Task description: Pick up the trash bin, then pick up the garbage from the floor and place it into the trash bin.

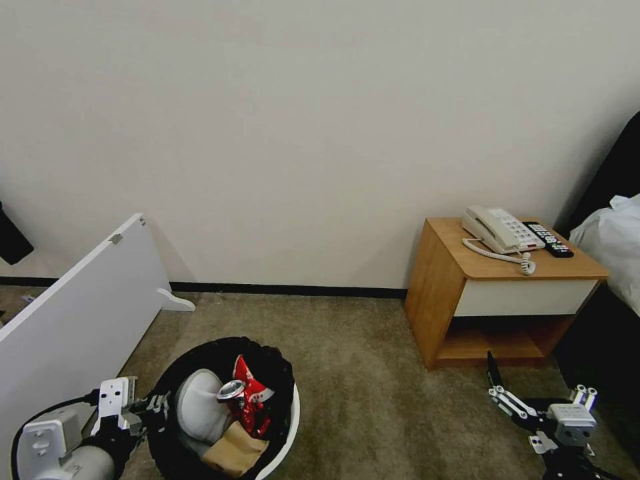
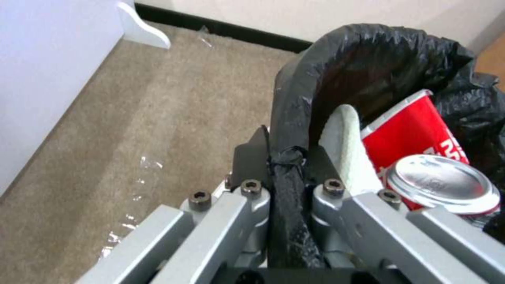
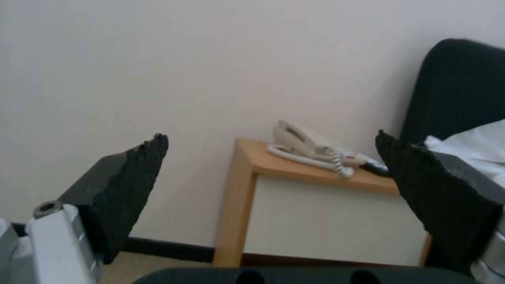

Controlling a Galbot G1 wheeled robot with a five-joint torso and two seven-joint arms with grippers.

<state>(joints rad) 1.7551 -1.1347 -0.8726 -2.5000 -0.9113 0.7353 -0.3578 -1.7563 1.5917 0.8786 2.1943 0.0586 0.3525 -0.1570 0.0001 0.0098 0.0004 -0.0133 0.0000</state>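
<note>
My left gripper (image 2: 287, 165) is pinched shut on the bag-lined rim of the trash bin (image 1: 283, 437) — thin plastic wall, light, likely to flex and tilt from this one-sided hold. Just inside the rim lie a white slipper (image 2: 345, 146), a red can (image 2: 442, 189) and a brown paper bag (image 1: 235, 452). My right gripper (image 3: 268, 173) hangs wide open, empty, well apart above the floor (image 1: 360, 373), facing a nightstand (image 3: 294, 197).
</note>
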